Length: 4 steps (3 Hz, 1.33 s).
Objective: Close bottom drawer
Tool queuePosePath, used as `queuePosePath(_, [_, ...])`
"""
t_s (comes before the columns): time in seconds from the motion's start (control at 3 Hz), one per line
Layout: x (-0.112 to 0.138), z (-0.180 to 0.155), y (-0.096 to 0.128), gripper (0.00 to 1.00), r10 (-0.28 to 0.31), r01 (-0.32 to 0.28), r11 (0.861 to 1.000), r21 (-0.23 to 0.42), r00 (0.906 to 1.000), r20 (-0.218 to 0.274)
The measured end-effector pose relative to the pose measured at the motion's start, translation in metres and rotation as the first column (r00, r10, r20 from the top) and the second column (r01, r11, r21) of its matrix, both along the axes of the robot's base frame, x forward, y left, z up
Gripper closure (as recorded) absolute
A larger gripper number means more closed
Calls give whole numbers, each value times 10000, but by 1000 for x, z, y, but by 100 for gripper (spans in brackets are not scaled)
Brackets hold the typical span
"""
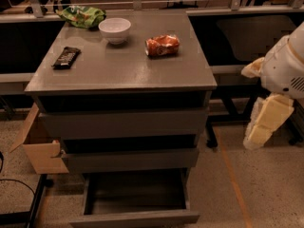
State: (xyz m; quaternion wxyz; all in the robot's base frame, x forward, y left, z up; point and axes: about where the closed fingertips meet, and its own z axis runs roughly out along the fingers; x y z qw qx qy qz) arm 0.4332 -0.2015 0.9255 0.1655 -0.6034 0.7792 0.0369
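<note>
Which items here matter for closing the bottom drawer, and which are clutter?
Job: bottom drawer, pulled out; pincer, right of the cabinet, apart from it.
Clutter: white bowl, green bag, orange can, dark bar, cardboard box.

One high, near view down onto the cabinet (124, 75) front, gripper (262, 127) at right edge.

Speckled floor (275, 189) carries an orange line (232, 179) at right. Open cardboard box (40, 152) stands left. Dark tables (247, 11) line the far side.
</note>
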Motion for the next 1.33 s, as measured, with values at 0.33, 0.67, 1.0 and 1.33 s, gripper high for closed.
queuePosePath(0.33, [-14, -74, 23, 0, 409, -333, 9968, 732, 9936, -1050])
queuePosePath(0.67, [-34, -153, 47, 0, 614, -390, 9928, 1136, 9777, -2009])
queuePosePath(1.0, [-62, -248, 64, 0, 339, 59, 9927, 1204, 9449, -3255])
queuePosePath(1.33, [-62, -246, 64, 0, 346, 49, 9927, 1204, 9454, -3240])
